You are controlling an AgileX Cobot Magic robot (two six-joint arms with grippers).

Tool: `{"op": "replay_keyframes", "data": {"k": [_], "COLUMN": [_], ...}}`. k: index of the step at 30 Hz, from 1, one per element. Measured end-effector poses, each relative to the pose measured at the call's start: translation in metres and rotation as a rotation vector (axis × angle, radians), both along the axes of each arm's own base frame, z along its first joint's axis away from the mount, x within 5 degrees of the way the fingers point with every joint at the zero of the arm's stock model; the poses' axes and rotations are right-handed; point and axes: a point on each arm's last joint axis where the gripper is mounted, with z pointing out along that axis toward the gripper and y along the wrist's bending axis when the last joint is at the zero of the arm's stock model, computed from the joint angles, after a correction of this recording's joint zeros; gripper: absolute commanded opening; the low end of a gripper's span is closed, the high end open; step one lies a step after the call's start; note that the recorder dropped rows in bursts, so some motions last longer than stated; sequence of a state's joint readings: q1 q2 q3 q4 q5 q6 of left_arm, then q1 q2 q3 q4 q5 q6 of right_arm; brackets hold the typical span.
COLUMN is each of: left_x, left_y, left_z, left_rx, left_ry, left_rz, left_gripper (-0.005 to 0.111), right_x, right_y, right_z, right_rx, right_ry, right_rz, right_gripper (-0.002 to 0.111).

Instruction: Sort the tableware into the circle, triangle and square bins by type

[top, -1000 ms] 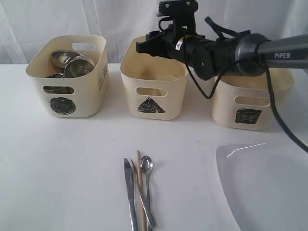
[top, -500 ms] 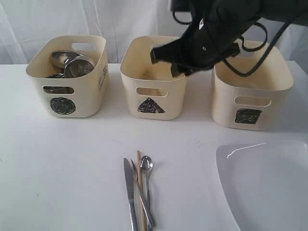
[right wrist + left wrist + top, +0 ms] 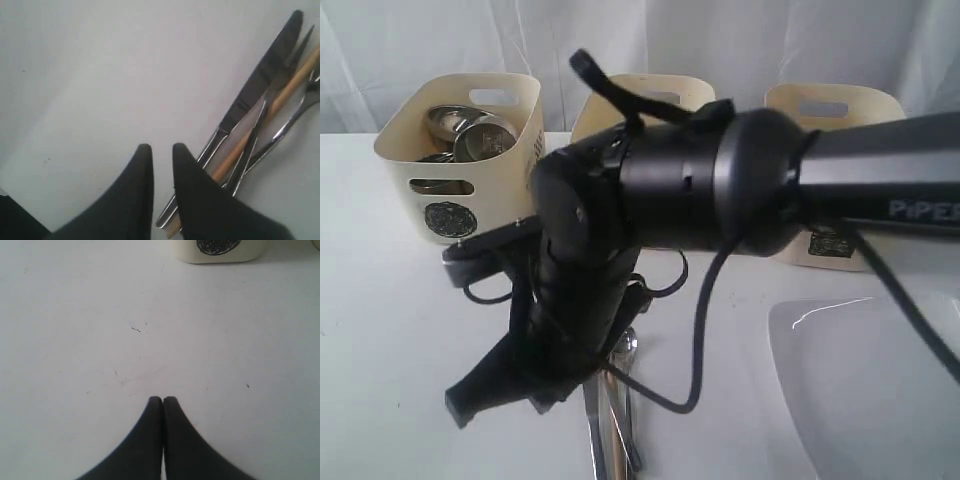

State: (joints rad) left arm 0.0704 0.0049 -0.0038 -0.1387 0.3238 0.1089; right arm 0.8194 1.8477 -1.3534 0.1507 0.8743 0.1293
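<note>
White tabletop stretches to cream plastic tubs along its far edge, and at its near middle the steel knife, wooden chopsticks and steel spoon lie in a crossed bundle, our right gripper just beside their handle ends with its fingers parted only narrowly and nothing between them. Our left gripper is pressed closed on nothing over bare table near the circle-marked tub. We judge that so slim a gap could catch one piece alone or shove the bundle and scatter it.
</note>
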Motion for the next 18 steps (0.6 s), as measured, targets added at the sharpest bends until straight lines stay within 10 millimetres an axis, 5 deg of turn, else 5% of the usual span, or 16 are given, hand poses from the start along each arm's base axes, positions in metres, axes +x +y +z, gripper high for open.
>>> {"op": "replay_keyframes", "data": {"k": [6, 18], "left_x": [0.0, 0.0], "left_y": [0.0, 0.0], "left_z": [0.0, 0.0], "left_rx": [0.0, 0.0], "left_ry": [0.0, 0.0], "left_rz": [0.0, 0.0], "left_gripper": [0.0, 0.0], "right_x": [-0.003, -0.002], "right_y": [0.001, 0.002], "right_z": [-0.029, -0.057], "right_rx": [-0.106, -0.18], "right_ry": [0.099, 0.186], "right_rz": [0.019, -0.038], "right_gripper": [0.051, 0.052]}}
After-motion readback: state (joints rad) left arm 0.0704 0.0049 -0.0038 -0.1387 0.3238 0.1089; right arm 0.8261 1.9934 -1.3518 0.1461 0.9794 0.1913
